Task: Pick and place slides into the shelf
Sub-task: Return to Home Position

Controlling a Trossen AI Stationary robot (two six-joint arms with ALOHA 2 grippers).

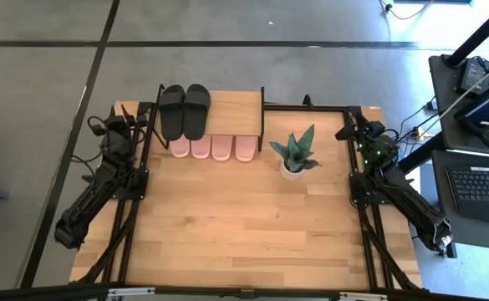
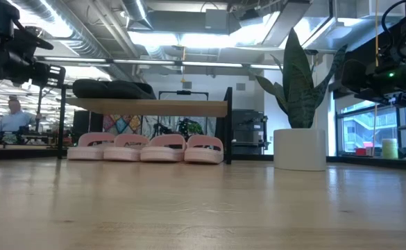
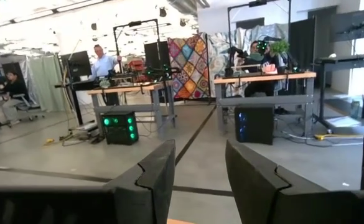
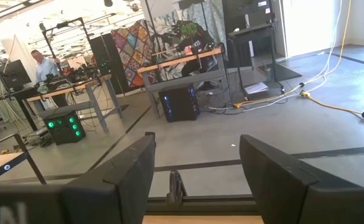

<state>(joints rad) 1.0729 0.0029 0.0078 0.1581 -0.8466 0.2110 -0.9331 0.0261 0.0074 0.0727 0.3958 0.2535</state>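
Left arm [image 1: 94, 196] and right arm [image 1: 404, 203] folded at opposite sides, wrists apparently level; left gripper [image 3: 199, 177] and right gripper [image 4: 197, 171] fingers parted.

Far halves of the four pink slides [image 1: 221, 148] — out of sight beneath the shelf [image 1: 236, 109], from above
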